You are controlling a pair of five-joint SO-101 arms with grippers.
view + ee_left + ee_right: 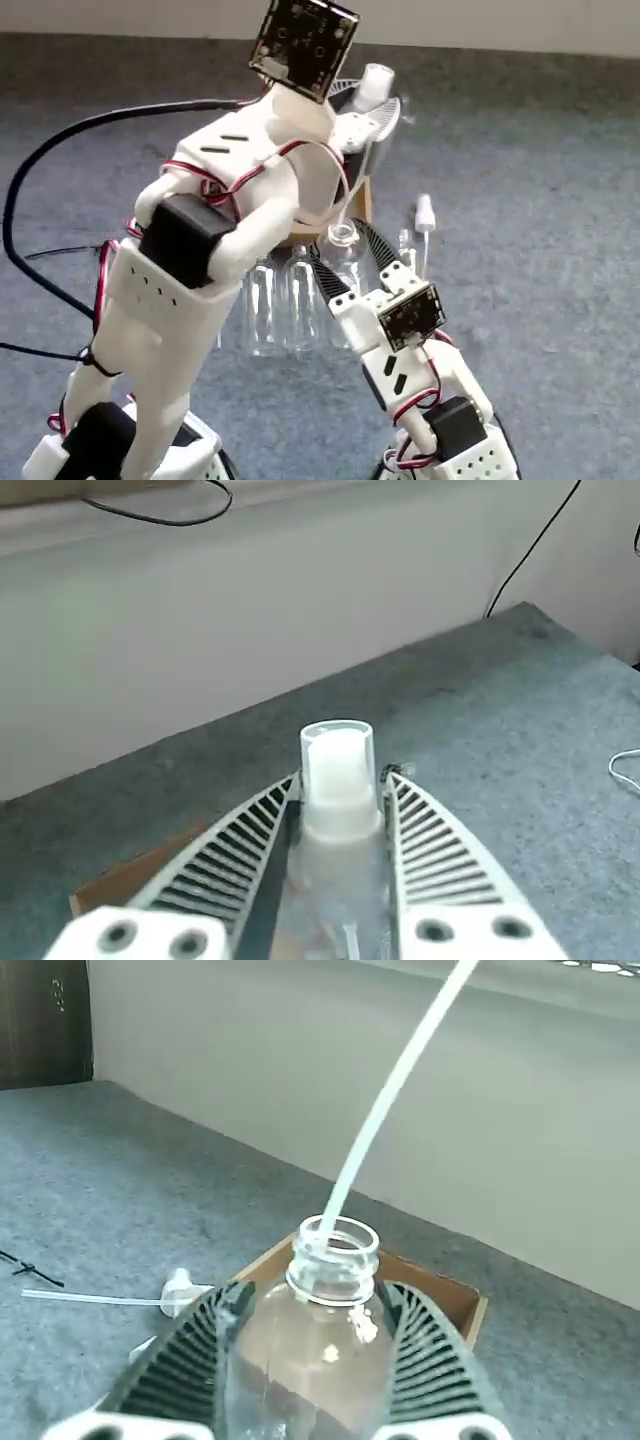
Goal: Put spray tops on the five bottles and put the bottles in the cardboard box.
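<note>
High view: the left gripper [374,98] is clamped on a white spray top with a clear cap [372,82], held above the clear plastic bottle [343,240] that the right gripper [346,252] grips upright mid-tabletop on grey carpet [540,300], just in front of the brown cardboard box [362,205]. Left wrist view: the cap points toward a pale wall [200,630] beyond the tabletop's far edge. Right wrist view: the top's thin white dip tube [390,1100] slants into the bottle's open neck, so seating likely calls for a descent along the upright axis
</note>
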